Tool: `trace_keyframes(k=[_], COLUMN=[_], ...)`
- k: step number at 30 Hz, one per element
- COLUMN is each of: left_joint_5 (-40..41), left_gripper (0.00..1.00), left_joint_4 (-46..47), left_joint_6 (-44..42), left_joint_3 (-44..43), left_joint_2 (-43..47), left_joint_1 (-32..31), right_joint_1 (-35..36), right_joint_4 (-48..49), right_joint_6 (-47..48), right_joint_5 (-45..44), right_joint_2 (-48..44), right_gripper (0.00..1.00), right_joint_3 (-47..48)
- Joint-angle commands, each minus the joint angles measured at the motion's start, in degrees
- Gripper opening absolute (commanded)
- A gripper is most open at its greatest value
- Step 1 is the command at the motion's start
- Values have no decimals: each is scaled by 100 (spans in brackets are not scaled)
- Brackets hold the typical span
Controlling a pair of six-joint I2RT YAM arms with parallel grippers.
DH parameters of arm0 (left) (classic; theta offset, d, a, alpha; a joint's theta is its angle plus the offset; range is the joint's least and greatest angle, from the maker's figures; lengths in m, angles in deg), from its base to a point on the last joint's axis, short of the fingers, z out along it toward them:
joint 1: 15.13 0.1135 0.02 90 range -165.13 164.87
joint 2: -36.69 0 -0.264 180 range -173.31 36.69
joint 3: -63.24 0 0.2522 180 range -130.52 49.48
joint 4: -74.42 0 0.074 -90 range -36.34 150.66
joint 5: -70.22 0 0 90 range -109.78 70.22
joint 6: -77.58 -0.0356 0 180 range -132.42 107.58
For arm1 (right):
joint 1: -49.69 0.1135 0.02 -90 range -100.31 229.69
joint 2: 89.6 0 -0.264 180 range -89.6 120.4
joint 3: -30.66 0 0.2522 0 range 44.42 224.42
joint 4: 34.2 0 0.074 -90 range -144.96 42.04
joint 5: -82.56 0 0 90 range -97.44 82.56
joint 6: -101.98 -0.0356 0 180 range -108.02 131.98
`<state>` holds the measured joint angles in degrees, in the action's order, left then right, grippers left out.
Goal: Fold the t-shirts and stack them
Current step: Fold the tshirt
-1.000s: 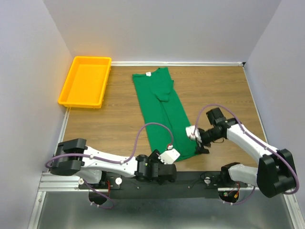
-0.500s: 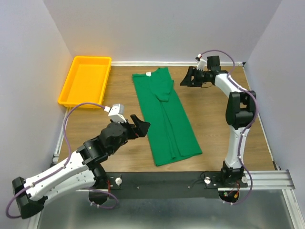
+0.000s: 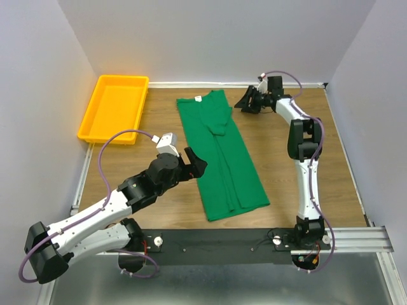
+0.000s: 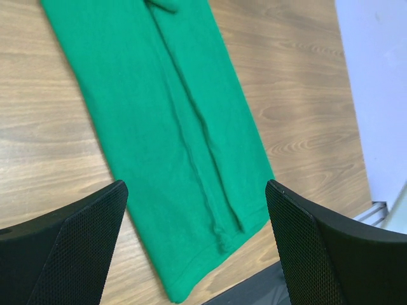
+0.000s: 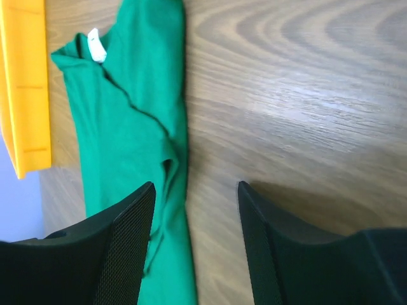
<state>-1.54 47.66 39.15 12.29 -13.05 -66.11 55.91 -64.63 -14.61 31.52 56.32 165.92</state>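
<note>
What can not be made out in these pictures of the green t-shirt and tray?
- Left wrist view: the collar end of the t-shirt is cut off by the top edge.
- Right wrist view: neck label too small to read; yellow tray cut by the left edge; jaws hide part of the shirt.

We get bright, even light w/ soft shadows; mild glare on table (image 5: pixel 318 95) in right wrist view.
</note>
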Motion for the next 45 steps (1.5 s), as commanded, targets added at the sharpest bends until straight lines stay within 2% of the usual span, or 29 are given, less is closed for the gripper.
trace_keyframes(k=[1,8,18,19,23,26,35,39,45], left_joint_5=[-66,-145,-110,-101,-101,-128,-233,-260,-303], left_gripper=[96,96,96,96,96,96,96,96,96], left_joint_4=[-142,-195,-432,-458,-476,-441,-335,-318,-335], left_joint_6=[-16,388,582,591,617,617,529,494,450], left_joint_3=[-254,115,282,282,318,361,432,458,458], left_joint_2=[8,350,719,737,790,781,764,790,790], left_joint_1=[79,167,247,255,264,282,334,361,405], right_joint_1=[90,116,248,257,240,248,248,248,248], right_joint_4=[225,796,849,849,849,849,841,840,840], right_joint_6=[-408,-953,-1015,-1015,-910,-778,-400,-356,-365], right_joint_5=[340,727,683,674,569,420,139,94,24], right_joint_2=[585,919,1131,1157,1149,1052,736,674,630], right_gripper=[62,61,47,45,23,14,13,24,27], right_joint_3=[287,402,489,489,481,524,595,551,507])
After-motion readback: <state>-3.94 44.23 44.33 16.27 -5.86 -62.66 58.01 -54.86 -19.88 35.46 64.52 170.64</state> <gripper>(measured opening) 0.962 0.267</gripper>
